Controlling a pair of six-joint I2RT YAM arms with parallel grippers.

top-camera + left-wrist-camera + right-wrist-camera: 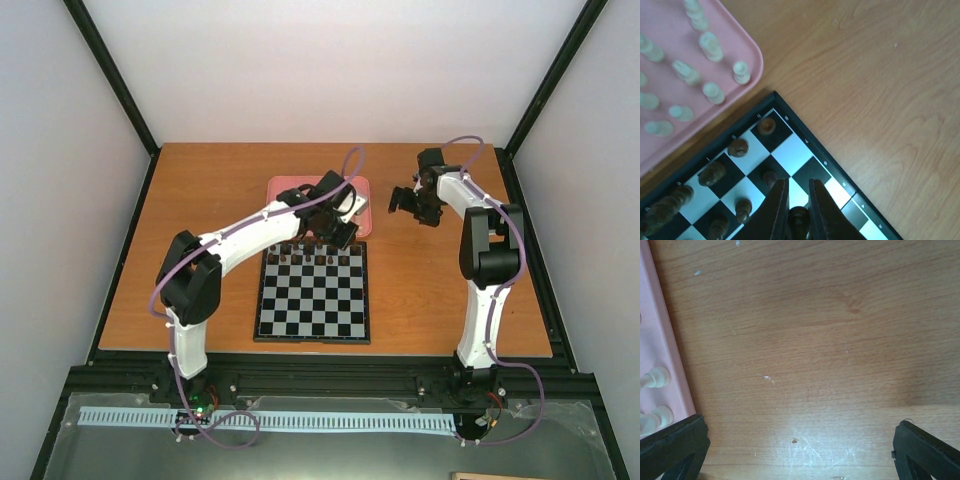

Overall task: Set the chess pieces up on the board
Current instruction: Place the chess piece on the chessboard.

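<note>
Top: left gripper (345,233) over far right corner of black-and-silver chequered board (312,311), dark brown pieces (300,258) along its far rows. Left wrist: jaws pinched on one small dark piece (799,220). Right wrist: right gripper (800,445) spread wide, empty, above brown wooden table (805,340) beside pink plastic tray (662,340)

The board (312,292) lies flat, black and silvery-white squares inside a thin dark border. Dark chess pieces (315,258) stand upright along its far edge, and one dark piece (799,219) is pinched in the left gripper (798,191) near the far right corner. Pale cream pieces (713,92) sit in the pink tray (752,55) just beside the board.
</note>
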